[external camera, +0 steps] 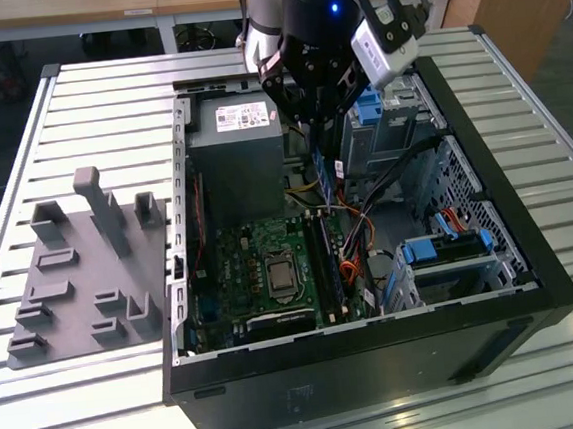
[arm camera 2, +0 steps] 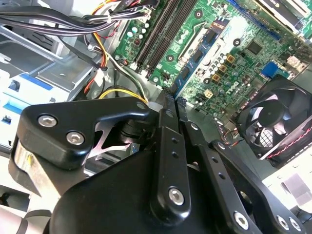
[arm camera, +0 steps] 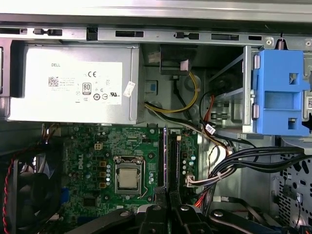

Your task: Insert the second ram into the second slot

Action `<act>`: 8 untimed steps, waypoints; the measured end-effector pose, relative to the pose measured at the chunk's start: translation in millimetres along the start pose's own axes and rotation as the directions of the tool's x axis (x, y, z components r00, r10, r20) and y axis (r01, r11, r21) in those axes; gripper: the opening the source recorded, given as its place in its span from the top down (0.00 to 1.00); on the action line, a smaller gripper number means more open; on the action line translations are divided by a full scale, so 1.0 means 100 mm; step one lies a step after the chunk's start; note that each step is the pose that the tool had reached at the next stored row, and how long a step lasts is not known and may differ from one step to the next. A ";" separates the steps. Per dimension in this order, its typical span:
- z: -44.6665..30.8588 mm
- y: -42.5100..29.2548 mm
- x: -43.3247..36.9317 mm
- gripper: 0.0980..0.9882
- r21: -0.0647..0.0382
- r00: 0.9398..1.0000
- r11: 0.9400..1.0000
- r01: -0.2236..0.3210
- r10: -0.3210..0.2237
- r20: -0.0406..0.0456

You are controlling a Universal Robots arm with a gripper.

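Over the slatted table (external camera: 85, 92), the end effector (external camera: 321, 123) pinches the second ram (external camera: 320, 166).

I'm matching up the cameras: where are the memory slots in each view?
Exterior view: memory slots on the exterior view's right of the processor socket.
Second wrist view: slots between cables and motherboard.
First wrist view: slots beside the socket.
Shared landmark: green motherboard.

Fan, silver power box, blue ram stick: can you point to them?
fan (arm camera 2: 275, 121), second wrist view, on its black hub.
power supply (arm camera: 73, 83), first wrist view, on its white label.
second ram (external camera: 318, 166), exterior view, on its blue edge.
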State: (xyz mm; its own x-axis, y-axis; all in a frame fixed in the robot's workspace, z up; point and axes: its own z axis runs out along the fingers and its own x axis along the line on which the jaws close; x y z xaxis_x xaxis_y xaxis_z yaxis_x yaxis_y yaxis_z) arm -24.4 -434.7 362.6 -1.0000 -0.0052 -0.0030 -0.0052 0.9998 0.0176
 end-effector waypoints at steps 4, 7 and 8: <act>0.013 -0.001 0.000 0.96 0.000 1.000 1.000 0.000 0.000 0.000; 0.022 -0.001 0.000 0.96 0.000 1.000 1.000 0.000 0.000 0.000; 0.025 -0.001 0.000 0.96 0.000 1.000 1.000 0.000 0.000 0.000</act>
State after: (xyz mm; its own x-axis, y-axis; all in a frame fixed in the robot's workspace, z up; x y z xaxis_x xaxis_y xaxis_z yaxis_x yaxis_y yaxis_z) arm -24.4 -434.7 360.1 -1.0000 -0.0052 -0.0030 -0.0052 0.9998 0.0176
